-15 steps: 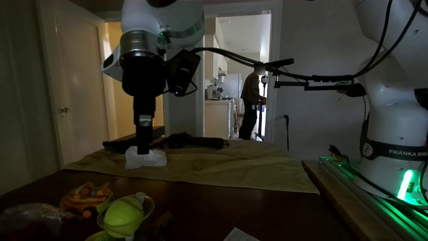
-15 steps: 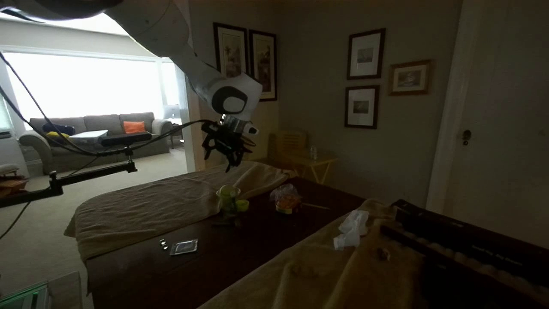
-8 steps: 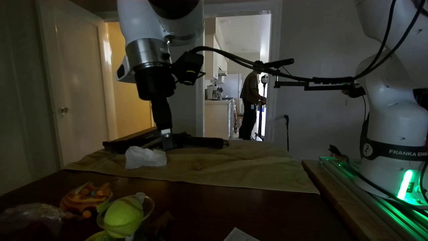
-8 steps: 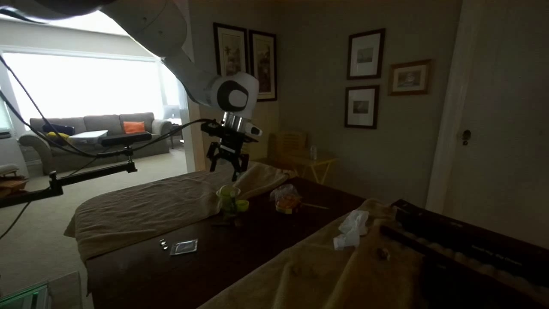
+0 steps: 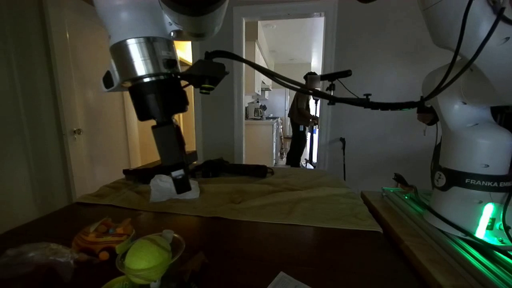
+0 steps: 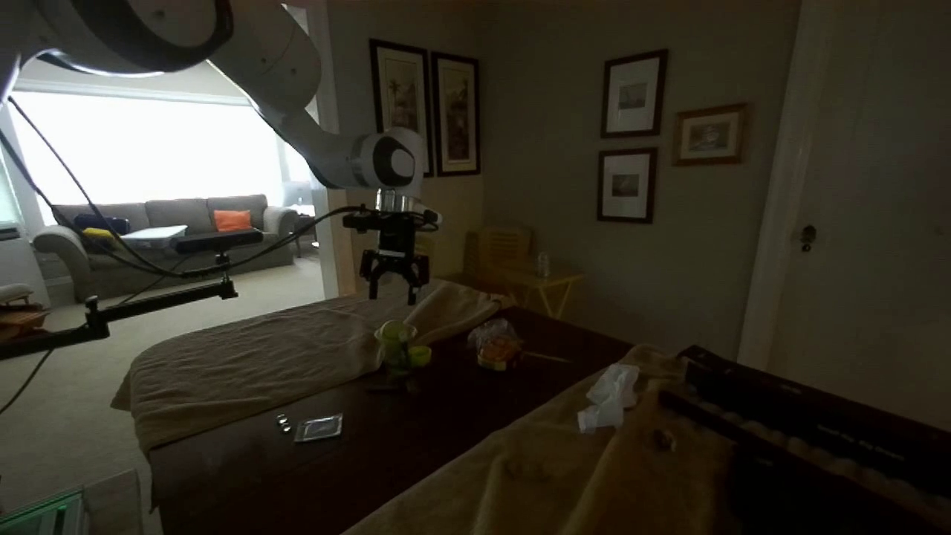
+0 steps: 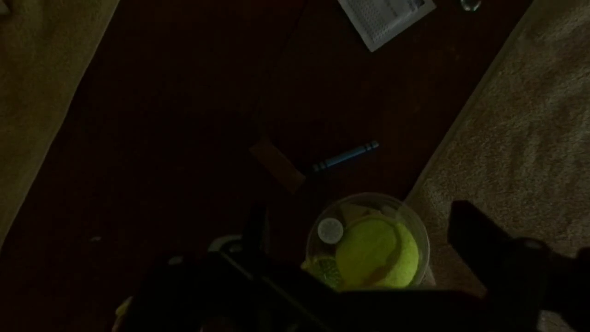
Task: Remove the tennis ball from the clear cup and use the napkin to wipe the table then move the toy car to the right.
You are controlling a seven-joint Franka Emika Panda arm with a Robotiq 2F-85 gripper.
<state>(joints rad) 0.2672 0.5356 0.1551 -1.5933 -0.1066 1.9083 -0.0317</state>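
The yellow-green tennis ball (image 7: 375, 253) sits inside the clear cup (image 7: 425, 251), beside some small items. Both exterior views show the ball (image 5: 148, 256) in the cup. My gripper (image 6: 392, 294) hangs above the cup, open, with its fingers pointing down. Seen from the wrist, the gripper (image 7: 359, 210) has its jaws wide on either side of the cup, touching nothing. The white crumpled napkin (image 6: 615, 390) lies on a tan towel. The orange toy car (image 5: 102, 238) stands by the cup on the dark brown table (image 5: 280, 244).
Tan towels (image 6: 260, 364) cover two parts of the table. A silver packet (image 6: 319, 428) and a blue crayon (image 7: 345, 157) lie near the cup. A clear plastic bag (image 5: 36, 256) is beside the car. A black case (image 6: 802, 416) lies beyond the napkin.
The gripper has turned from tilted to more upright above the cup. In an exterior view it swung right, then back left. Its jaws stay open. Ball, cup, napkin and car have not moved.
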